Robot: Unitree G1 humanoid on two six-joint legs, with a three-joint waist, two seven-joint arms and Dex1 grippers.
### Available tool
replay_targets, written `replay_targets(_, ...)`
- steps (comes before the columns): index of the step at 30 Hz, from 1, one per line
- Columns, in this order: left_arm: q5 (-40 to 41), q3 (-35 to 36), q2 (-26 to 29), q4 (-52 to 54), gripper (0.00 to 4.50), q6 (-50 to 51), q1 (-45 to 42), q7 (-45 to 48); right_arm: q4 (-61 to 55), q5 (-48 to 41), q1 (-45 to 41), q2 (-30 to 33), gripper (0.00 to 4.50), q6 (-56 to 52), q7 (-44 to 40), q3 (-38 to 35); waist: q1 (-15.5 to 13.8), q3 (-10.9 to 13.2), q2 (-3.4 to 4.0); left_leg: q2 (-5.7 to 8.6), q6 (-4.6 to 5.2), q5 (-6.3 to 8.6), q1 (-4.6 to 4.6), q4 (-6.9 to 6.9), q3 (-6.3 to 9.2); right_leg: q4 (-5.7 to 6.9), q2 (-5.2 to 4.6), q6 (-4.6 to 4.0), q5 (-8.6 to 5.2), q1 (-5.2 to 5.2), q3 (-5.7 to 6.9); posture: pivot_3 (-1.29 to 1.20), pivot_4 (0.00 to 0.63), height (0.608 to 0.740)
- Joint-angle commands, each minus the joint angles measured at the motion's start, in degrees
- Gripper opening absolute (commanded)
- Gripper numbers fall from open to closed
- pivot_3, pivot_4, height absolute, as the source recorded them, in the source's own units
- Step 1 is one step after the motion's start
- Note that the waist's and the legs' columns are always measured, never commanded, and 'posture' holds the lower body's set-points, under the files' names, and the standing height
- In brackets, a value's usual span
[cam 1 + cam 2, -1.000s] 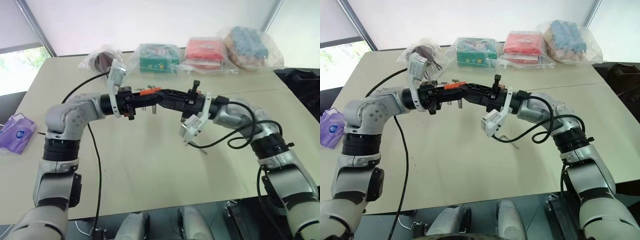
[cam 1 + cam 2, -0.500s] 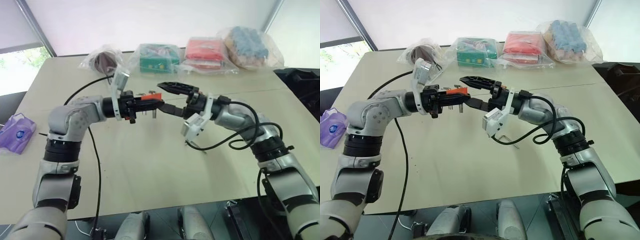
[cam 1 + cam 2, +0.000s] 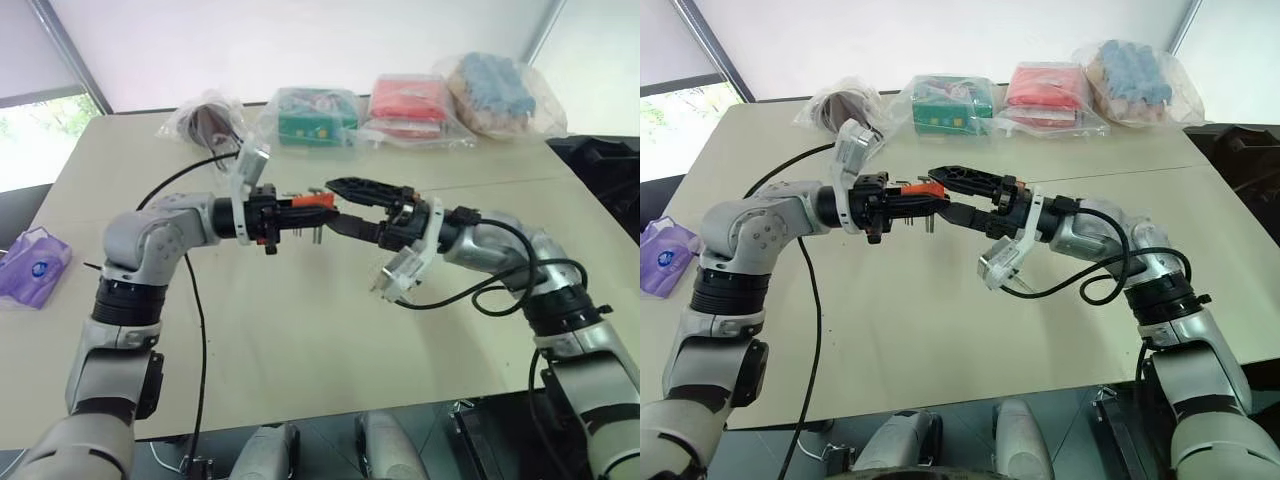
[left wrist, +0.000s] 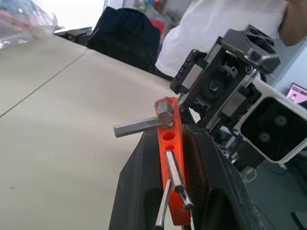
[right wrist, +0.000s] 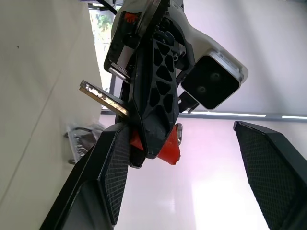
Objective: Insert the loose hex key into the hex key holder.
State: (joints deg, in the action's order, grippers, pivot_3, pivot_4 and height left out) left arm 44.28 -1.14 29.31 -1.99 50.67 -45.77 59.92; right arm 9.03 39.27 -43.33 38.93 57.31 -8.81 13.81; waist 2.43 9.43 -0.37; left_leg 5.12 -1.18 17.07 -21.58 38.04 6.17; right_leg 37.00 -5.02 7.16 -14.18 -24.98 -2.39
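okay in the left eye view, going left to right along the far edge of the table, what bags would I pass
Clear bag with a dark item → bag holding a green box → bag with a red packet → bag of blue and pinkish items.

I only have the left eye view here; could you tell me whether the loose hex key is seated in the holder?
Observer: No; the left wrist view shows another hex key sitting in the end hole of the hex key holder, its long arm sticking out sideways.
Operator: Is any hole free?
Observer: Yes, the hole right beside it is empty.
Operator: Does the right gripper grip anything?
Observer: No; in the right wrist view the right gripper has its fingers wide apart, while the left gripper clamps the holder.
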Motion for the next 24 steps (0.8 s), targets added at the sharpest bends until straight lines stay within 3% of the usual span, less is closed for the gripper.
replay_targets(1, -0.93, 7.28, 3.92, -1.34, 0.14, -2.24, -1.07, -2.74, 1.21, 2.01, 0.33, 3.59, 3.45, 1.4, 1.78, -2.69, 0.0, 0.02, -0.03, 0.0, 0.0, 0.0, 0.0, 0.0, -0.01, 0.01, 0.0, 0.0, 0.0, 0.0, -0.01, 0.0, 0.15, 0.74)
replay_targets(11, -1.97, 7.29, 2.59, -0.25, 0.14, -4.08, -0.48, -4.04, 3.24, -1.48, -0.2, 3.2, 3.45, 0.94, -1.08, -0.3, -0.04, 0.03, -0.06, 0.01, -0.01, -0.01, -0.02, 0.03, -0.04, 0.0, -0.01, 0.0, 0.0, 0.0, -0.04, 0.0, 0.15, 0.74)
replay_targets(14, -3.6, 6.73, 2.6, 0.67, 0.14, -6.77, 0.11, -3.6, 4.82, -8.56, 1.17, 3.92, 3.45, -0.26, -6.77, 1.84, 0.07, 0.03, -0.06, -0.01, -0.01, -0.01, -0.01, 0.01, -0.04, 0.0, 0.0, 0.0, 0.0, 0.0, -0.04, 0.0, 0.15, 0.74)
replay_targets(18, -6.0, 5.36, 1.58, 4.26, 0.14, -10.97, 2.76, -4.02, 2.95, -29.41, 5.28, 4.67, 3.45, -15.56, -22.41, 2.4, -0.05, 0.03, -0.06, -0.02, 0.0, 0.0, 0.01, 0.0, -0.01, -0.08, -0.01, 0.0, 0.0, 0.11, -0.03, 0.0, 0.15, 0.74)
replay_targets(20, -6.23, 5.15, 0.82, 5.93, 0.14, -11.58, 4.16, -4.76, -1.54, -39.41, 7.22, 4.41, 3.45, -28.82, -29.19, 0.61, -0.11, 0.03, -0.06, -0.02, 0.0, 0.0, 0.0, 0.04, -0.02, -0.15, -0.03, 0.0, 0.0, 0.17, -0.04, 0.0, 0.15, 0.74)
replay_targets(24, -6.61, 4.8, -1.07, 8.83, 0.14, -13.04, 7.01, -6.5, -10.73, -50.8, 9.77, 6.92, 3.45, -56.97, -37.72, -1.97, -0.39, 0.03, -0.05, -0.05, 0.02, 0.01, 0.0, 0.07, 0.02, -0.17, -0.02, 0.0, 0.0, 0.19, -0.03, 0.0, 0.15, 0.74)
